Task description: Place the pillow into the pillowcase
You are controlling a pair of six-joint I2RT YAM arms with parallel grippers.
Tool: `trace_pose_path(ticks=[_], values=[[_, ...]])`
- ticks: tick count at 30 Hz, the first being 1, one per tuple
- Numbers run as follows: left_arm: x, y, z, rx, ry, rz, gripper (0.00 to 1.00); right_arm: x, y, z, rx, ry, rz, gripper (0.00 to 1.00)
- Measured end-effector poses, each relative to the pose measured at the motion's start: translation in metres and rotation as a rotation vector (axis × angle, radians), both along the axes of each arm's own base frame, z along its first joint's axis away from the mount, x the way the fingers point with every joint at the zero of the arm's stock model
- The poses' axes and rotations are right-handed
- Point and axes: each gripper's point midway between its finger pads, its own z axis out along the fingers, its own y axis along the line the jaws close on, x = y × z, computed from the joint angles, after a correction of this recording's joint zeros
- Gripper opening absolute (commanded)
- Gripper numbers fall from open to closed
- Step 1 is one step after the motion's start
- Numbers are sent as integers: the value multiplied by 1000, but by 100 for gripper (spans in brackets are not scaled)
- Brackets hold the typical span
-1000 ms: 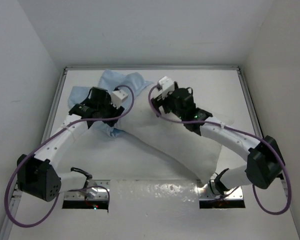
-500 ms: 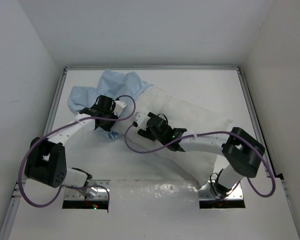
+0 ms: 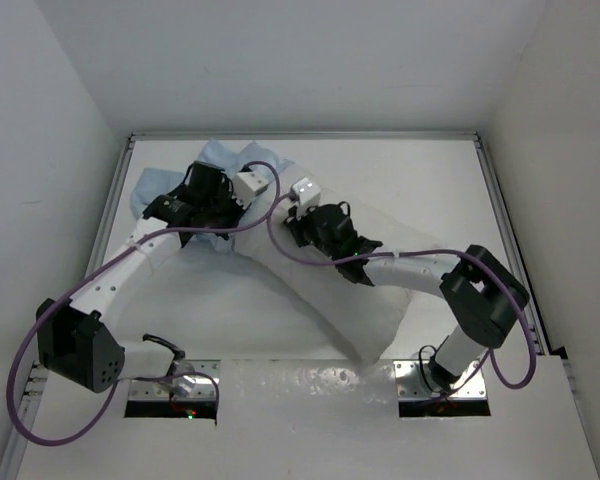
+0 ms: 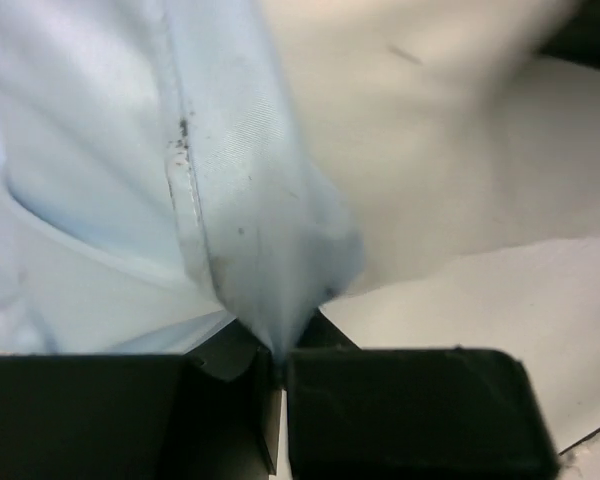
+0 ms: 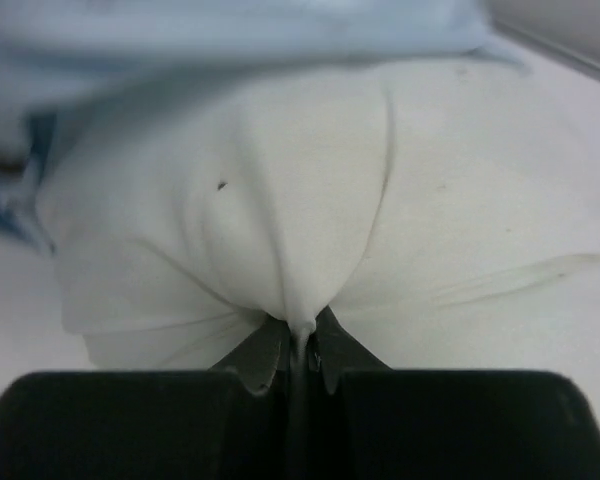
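Both claws have been shut within the last second, and both arms have been lifted, with the pillow (image 3: 365, 310) dragged leftward along with the right one.

The left claw (image 4: 280, 352) is clamped on a gathered fold of the pillowcase (image 4: 100, 150), at or near a stitched hem. The blue cloth fans out directly ahead of that claw and to its left, while white pillow fabric is seen ahead and to its right. The right claw (image 5: 302, 350) is pinched on a small tuck of the pillow's cover. The plump body bulges just ahead of this claw, and the blue cloth lies beyond it, draped over the pillow's far end. How far that end has gone into the opening cannot be told.

The pillow is judged light, soft and easily squashed, so a pinch of its cover may stretch or slip instead of moving the bulk. A corner or end seam would be the surer hold. The pillowcase is judged thin and limp and is likely to collapse shut, so it is best held at the hem of its mouth.
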Motion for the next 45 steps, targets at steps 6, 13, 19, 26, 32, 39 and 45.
trace_pose_path(ticks=[6,13,19,26,32,39,45], values=[[-11,-51,29,-74,-46,-206,0,44,-23,46,312,-4,-204,0],[-24,-70,34,-114,-24,-389,4,46,-35,60,474,-45,-319,0],[-45,-84,27,-172,19,-547,27,36,-28,52,509,-40,-335,0],[-68,-72,20,-194,119,-613,68,10,5,9,490,10,-182,61],[-64,-38,60,-209,58,-586,100,-28,0,28,420,-15,5,89],[-36,-44,105,-240,-100,-534,96,-37,-7,51,175,-15,124,96],[72,-41,88,-261,-108,-118,63,37,-58,100,78,7,13,99]])
